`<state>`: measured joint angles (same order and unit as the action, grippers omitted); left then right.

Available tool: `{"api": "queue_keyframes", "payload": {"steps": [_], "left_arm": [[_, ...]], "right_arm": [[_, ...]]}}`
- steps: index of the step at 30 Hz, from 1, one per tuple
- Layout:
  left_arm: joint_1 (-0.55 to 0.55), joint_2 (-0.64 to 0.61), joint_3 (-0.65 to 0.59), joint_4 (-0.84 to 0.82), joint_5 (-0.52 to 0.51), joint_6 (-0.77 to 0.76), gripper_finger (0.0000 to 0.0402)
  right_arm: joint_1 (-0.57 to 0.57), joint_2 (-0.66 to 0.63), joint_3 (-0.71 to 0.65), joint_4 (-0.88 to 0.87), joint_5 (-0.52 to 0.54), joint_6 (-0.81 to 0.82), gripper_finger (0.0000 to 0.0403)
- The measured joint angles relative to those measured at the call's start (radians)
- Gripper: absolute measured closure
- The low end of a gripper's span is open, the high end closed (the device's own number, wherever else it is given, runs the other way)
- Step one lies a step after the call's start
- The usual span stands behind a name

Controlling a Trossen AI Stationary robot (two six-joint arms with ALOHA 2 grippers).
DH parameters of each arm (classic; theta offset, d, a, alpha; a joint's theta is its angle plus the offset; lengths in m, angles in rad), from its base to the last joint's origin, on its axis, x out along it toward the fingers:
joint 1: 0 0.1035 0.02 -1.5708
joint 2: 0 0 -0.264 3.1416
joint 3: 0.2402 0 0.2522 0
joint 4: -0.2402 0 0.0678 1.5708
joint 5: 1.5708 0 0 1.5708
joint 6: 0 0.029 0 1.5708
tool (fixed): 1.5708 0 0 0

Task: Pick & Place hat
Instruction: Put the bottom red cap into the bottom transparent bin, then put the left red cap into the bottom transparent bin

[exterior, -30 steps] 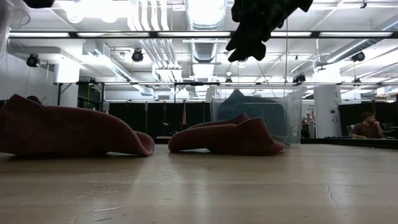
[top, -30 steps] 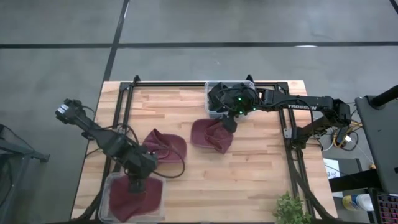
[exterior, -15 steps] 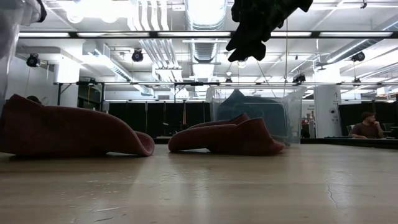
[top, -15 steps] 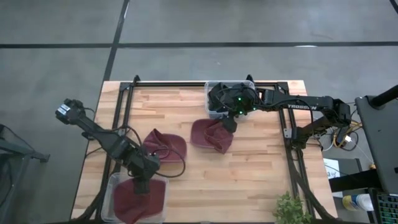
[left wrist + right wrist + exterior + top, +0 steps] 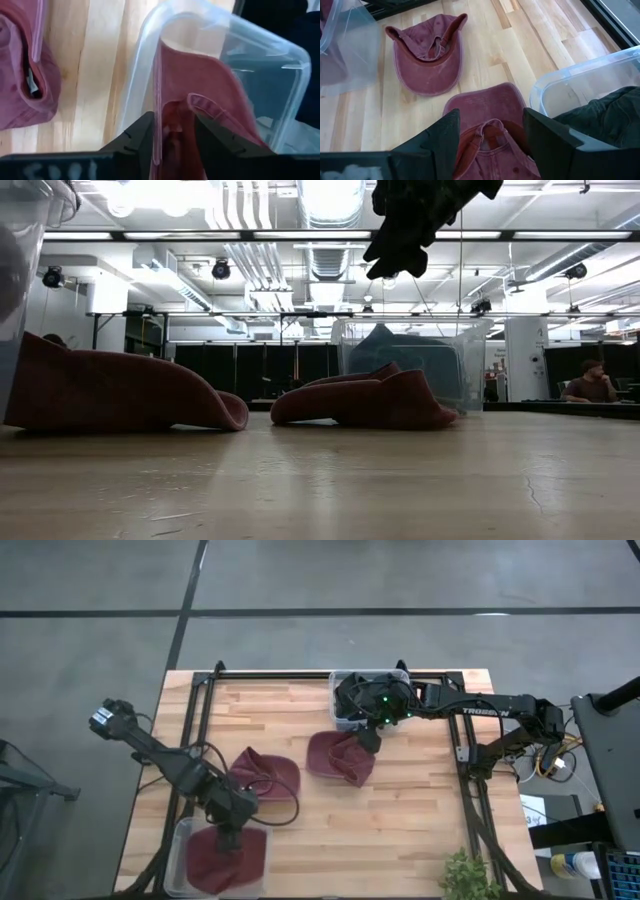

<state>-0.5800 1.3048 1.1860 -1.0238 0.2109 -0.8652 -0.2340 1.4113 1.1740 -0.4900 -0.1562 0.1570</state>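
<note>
Maroon fabric is seen between the parted fingers of the left gripper (image 5: 172,142), which is poised over the clear bin (image 5: 176,845) at the table's near left corner; the jaws are spread on either side of a fold of the hat in the bin (image 5: 225,855) and no clamping on it can be made out. Beside that bin, toward the table's middle, a second hat (image 5: 268,773) is laid open on the wood, well clear of the bin wall.

Farther from the bin, past the second hat, the right gripper (image 5: 490,132) is held wide above a third hat (image 5: 340,757), brim and strap seen between its dark fingers, nothing being gripped. Behind that hat a second clear bin (image 5: 340,700) is set at the table's far edge, dark green cloth (image 5: 600,107) being seen inside it.

Pale butcher-block planks make up the table (image 5: 420,830), framed by black rails. Bare wood is left along the right side and the near edge, where a small green plant (image 5: 468,878) is perched at the rim. From table level, an open hall with ceiling ducts and strip lights is seen, and a person (image 5: 585,383) is seated far off at the right.
</note>
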Motion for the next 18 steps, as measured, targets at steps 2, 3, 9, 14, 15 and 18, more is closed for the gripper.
{"api": "queue_keyframes", "payload": {"steps": [2,3,9,14,15,18], "left_arm": [[0.000,0.000,0.018,-0.006,0.000,0.003,0.0267],[0.000,0.000,0.028,-0.011,0.004,0.000,0.0267],[0.000,0.000,0.085,-0.066,0.010,0.017,0.0266],[0.007,0.000,0.125,-0.075,-0.063,0.090,0.0266],[0.011,0.000,0.132,-0.075,-0.081,0.107,0.0266],[0.029,0.000,0.147,-0.076,-0.141,0.165,0.0266]], "right_arm": [[0.000,0.000,0.000,0.000,0.000,0.000,0.0193],[0.000,0.000,0.000,0.000,0.000,0.000,0.0193],[0.000,0.000,0.000,0.000,0.000,0.007,0.0193],[0.002,0.000,0.000,0.001,0.000,-0.013,0.0193],[0.006,0.000,0.000,0.001,0.000,-0.026,0.0193],[0.020,0.000,0.000,0.001,-0.001,-0.060,0.0193]]}}
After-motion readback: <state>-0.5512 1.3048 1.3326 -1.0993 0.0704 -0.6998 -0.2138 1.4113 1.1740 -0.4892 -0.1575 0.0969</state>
